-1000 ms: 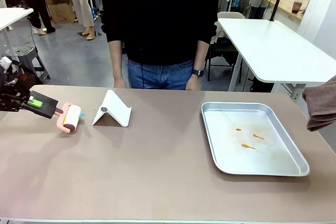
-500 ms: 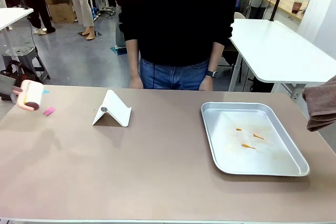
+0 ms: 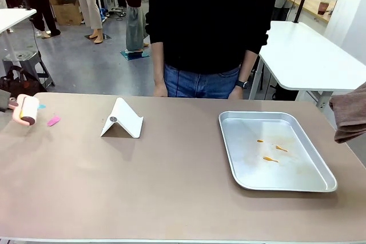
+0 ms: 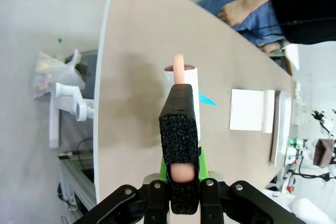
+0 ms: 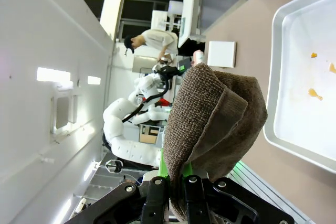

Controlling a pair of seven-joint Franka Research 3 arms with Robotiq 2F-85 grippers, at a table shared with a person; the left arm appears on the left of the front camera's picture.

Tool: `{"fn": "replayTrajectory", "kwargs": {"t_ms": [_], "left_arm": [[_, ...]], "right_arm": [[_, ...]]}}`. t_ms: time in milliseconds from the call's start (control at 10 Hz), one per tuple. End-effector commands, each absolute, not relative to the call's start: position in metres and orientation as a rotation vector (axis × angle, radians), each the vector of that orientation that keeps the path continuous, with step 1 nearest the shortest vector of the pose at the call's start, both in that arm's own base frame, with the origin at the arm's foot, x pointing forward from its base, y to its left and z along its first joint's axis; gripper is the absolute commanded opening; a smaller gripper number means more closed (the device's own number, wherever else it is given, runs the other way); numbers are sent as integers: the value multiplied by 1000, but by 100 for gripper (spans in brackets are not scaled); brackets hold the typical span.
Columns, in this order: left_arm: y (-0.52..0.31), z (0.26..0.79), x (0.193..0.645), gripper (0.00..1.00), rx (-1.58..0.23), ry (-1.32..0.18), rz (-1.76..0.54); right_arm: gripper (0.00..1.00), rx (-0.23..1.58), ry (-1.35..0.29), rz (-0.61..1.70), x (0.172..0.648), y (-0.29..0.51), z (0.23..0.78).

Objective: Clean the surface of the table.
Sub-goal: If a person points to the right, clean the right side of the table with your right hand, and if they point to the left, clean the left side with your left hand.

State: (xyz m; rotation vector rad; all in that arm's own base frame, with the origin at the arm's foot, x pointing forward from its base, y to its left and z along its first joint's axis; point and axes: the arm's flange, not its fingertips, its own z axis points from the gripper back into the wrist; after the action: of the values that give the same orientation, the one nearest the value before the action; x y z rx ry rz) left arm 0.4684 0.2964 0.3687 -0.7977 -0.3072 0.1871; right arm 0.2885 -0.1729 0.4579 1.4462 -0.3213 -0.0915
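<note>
Table (image 3: 171, 192) runs wide across the room, with a person (image 3: 209, 27) standing at its far side. A silver tray (image 3: 303, 167) sits on it, with a few orange crumbs (image 3: 269, 159) inside.

- Well left of the tray: white folded stand (image 3: 122, 119).
- Farther left: a pink scrap (image 3: 53, 120), then a lint roller (image 3: 27, 110) at the table's end.
- Left gripper (image 4: 179, 114): jaws pinch the roller's pink handle.
- Just beyond the tray's right side: right gripper (image 5: 185, 177), jaws clamped on a brown towel (image 5: 210, 114).

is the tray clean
No, three small orange bits lie inside the tray, with faint smears around them.
</note>
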Motion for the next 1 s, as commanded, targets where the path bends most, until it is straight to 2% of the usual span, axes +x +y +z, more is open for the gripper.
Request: {"fn": "replayTrajectory", "kwargs": {"t_ms": [0, 900], "left_arm": [[292, 364, 476, 21, -773, -271, 203], [216, 355, 503, 21, -734, -193, 88]], "right_arm": [[3, 1455, -323, -84, 287, -173, 460], [3, 1455, -323, -84, 287, -173, 460]]}}
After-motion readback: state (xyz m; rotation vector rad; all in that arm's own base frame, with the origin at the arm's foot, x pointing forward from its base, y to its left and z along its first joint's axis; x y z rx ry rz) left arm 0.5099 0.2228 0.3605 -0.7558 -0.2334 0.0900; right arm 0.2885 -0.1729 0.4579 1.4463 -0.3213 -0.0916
